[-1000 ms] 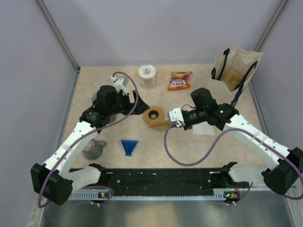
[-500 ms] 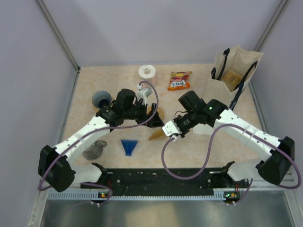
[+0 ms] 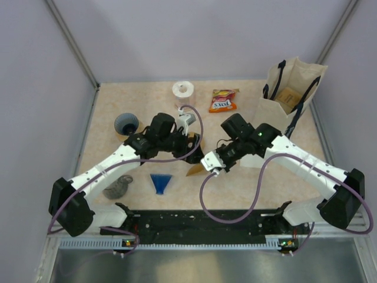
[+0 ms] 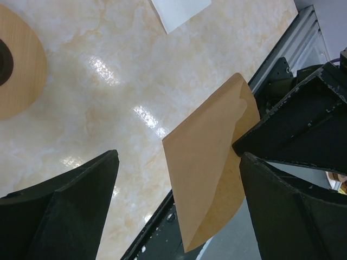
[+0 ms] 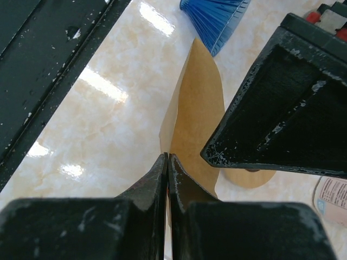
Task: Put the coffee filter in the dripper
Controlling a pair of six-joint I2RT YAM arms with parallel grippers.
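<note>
We see two pincers at work on one paper filter. The right pincer (image 5: 167, 157) is closed tight on the edge of the brown filter (image 5: 195, 103), so the sheet stands out beyond its tips, off the table and free on both faces. We judge it is held this way so the other arm can reach it. The left pincer (image 4: 178, 156) stands wide open and grips nothing. The filter (image 4: 209, 173) hangs in the gap between its two fingers, though we cannot tell whether either finger touches the paper. This looks like a handover or a move to spread the filter open.

There is one blue ribbed cone (image 5: 214, 16). It lies on the table (image 4: 108, 70) past the right pincer's tips, well apart from the filter and with nothing in it.

Beyond the left pincer lies one tan tape roll (image 4: 16, 65). Farther off are one white paper roll (image 3: 184, 92), one snack packet (image 3: 224, 101) and one paper bag (image 3: 290, 88).
</note>
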